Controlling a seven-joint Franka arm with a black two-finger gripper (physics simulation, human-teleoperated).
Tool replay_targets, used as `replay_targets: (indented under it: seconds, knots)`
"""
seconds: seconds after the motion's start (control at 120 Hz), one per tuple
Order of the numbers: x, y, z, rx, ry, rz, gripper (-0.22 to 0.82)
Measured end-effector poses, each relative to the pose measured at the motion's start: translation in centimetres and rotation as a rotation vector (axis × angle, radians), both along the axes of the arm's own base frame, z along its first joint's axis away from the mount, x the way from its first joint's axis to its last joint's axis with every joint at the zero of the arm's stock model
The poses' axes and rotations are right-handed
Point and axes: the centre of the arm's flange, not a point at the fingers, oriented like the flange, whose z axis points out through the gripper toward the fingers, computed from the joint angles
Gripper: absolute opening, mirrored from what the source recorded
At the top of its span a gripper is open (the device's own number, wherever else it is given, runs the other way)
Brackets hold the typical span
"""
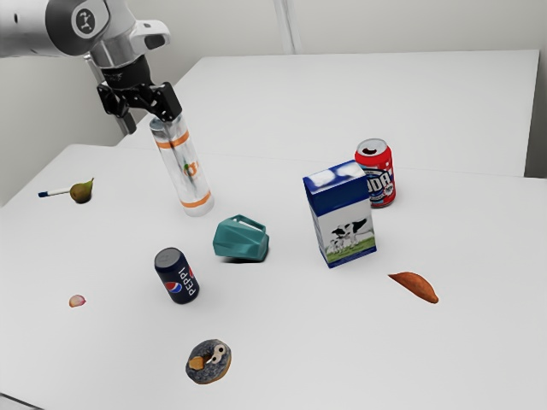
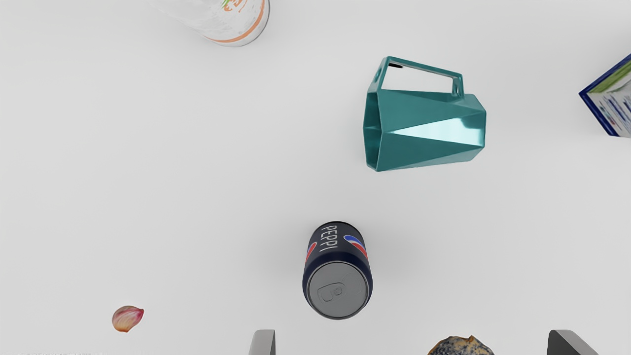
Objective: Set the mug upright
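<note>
Exterior view: a teal mug is seen tipped on its side on the white table, apart from both the upright Peppi can and the upright milk carton. In the wrist view, the mug's hollow mouth is turned away from the carton, and its handle lies on the side away from the Peppi can — whose lid and tab are exposed. A dark opening is shown in the top of the red can beside the carton. The pincer is held wide, near the top of the banded bottle; whether contact is made cannot be told. Bare surface separates mug and bottle. Near the table's edge, at the exterior view's left, a pear is placed.
</note>
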Motion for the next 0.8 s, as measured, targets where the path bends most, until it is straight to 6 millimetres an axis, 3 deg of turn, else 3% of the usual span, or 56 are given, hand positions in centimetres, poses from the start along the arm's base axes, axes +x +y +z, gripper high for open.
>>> replay_targets:
  seconds: [0.3, 0.583, 0.65, 0.8]
  knots:
    - [-0.4, 0.2, 0.7, -0.001, -0.015, 0.026, 0.60]
    - [1.8, -0.3, -4.3, -0.131, 0.047, 0.040, 0.60]
    - [2.3, 0.9, -6.3, -0.165, 0.056, 0.048, 0.60]
    - [3.4, 6.2, -10.3, -0.233, 0.040, 0.072, 0.60]
